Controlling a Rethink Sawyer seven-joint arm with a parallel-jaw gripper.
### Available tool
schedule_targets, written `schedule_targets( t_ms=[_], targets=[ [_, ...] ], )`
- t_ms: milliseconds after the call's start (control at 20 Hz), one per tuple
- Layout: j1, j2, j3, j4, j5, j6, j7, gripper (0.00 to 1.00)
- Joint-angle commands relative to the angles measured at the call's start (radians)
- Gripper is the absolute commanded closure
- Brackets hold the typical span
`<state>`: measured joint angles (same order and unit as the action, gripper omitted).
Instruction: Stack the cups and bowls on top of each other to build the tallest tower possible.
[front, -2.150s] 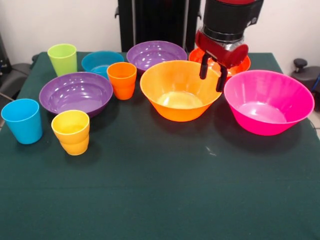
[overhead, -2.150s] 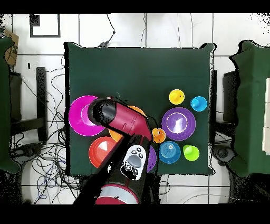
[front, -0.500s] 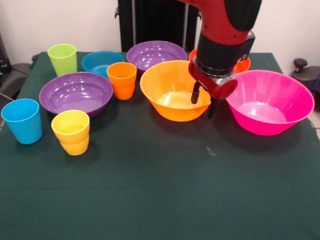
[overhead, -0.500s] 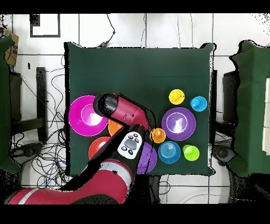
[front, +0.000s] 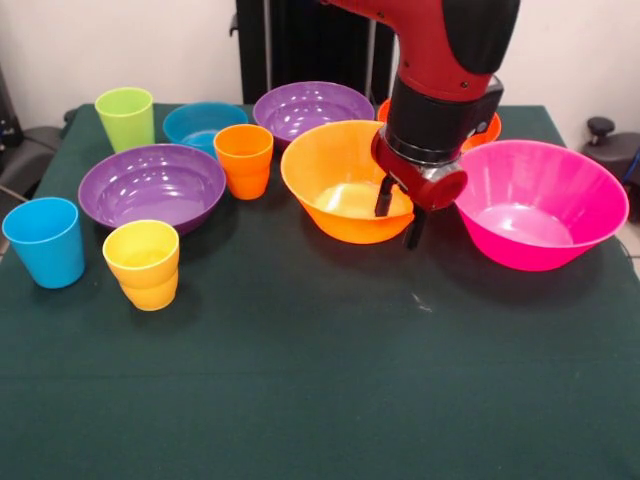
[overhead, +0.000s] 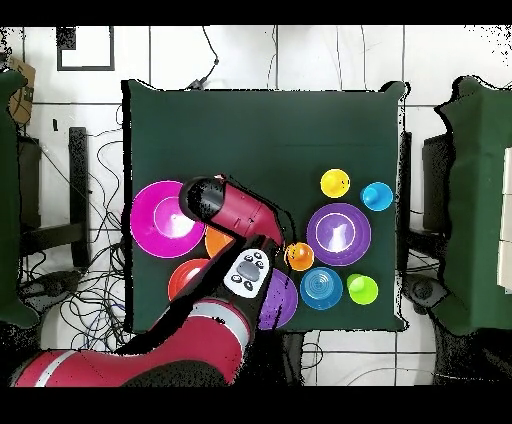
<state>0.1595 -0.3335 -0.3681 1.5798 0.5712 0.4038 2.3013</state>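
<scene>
The wide orange bowl stands upright at mid-table. My gripper is open and straddles its right rim, one finger inside and one outside. The wide pink bowl is just right of it. The red-orange bowl is mostly hidden behind my arm. Two purple bowls, the small blue bowl and the orange cup stand apart. The lime green, blue and yellow cups stand at the left. Nothing is piled. In the overhead view my arm covers the gripper.
The dark green table has open cloth along its near half in the front view. The robot's black pedestal stands at the far side. In the overhead view the pink bowl lies near the table's left edge.
My gripper has shifted slightly left along the orange bowl's rim. The bowls and cups have not visibly moved.
</scene>
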Motion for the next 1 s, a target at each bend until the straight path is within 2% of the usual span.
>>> schedule_targets(
  t_ms=[50,300,950,1000],
  targets=[
    [-0.015,0.032,0.131,0.052,0.035,-0.125,0.203,0.00],
    [-0.013,0.038,0.133,0.064,0.041,-0.142,0.206,0.00],
    [-0.011,0.024,0.142,0.080,0.039,-0.105,0.193,0.00],
    [-0.012,0.024,0.143,0.081,0.039,-0.104,0.193,1.00]
  ],
)
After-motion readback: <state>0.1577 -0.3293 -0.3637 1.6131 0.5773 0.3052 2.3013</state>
